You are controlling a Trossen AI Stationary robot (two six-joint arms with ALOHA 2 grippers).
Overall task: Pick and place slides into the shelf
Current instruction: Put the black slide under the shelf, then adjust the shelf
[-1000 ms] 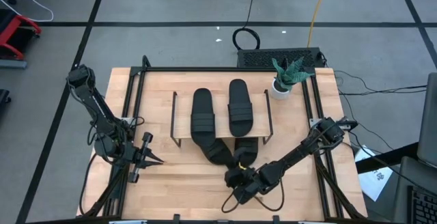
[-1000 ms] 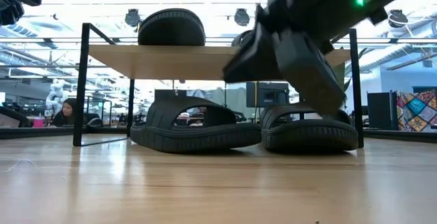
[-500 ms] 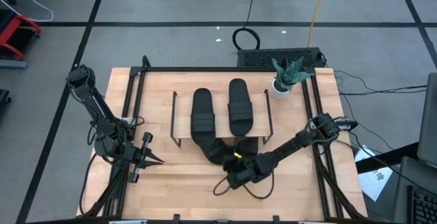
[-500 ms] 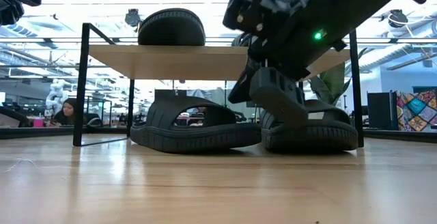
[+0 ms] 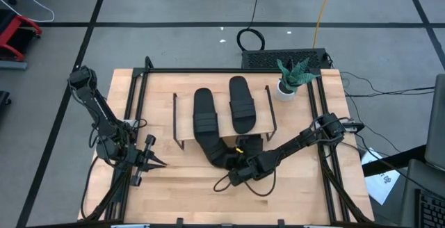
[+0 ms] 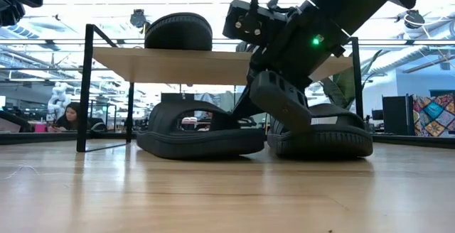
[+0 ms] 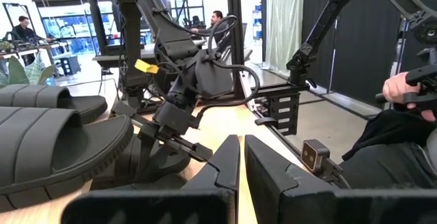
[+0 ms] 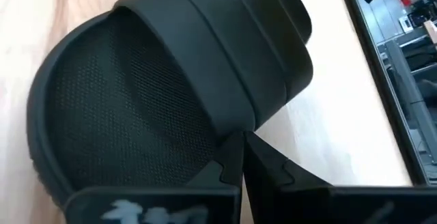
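Observation:
The shelf (image 5: 224, 120) stands mid-table with two black slides (image 5: 204, 111) (image 5: 240, 104) on its top board. Two more slides lie on the table under it, toes sticking out toward the near edge: a left one (image 5: 217, 151) and a right one (image 5: 252, 144). In the low view they are the left slide (image 6: 199, 130) and the right slide (image 6: 334, 133). My right gripper (image 5: 235, 173) is shut, its tips against the left lower slide (image 8: 171, 87). My left gripper (image 5: 158, 163) waits shut at the table's left, touching nothing. My right gripper pushes with its shut fingertips (image 8: 232, 157) against the left lower slide's side rim, just below where the strap meets the sole (image 8: 235, 130). The fingers come slanting down from the near right. The slide lies flat on the table, its heel end under the shelf.
A potted plant (image 5: 290, 78) stands at the far right corner. Black frame rails (image 5: 139, 96) run along the table's sides. My right arm's cable (image 5: 263, 186) loops over the bare wood near the front edge. A person's hand (image 7: 410, 87) shows beyond the table.
My right gripper has gone toward the far side, from the open table near the front edge up to the left lower slide's side, rolling as it went. The shelf with the two slides on top has shifted a little toward the far left.

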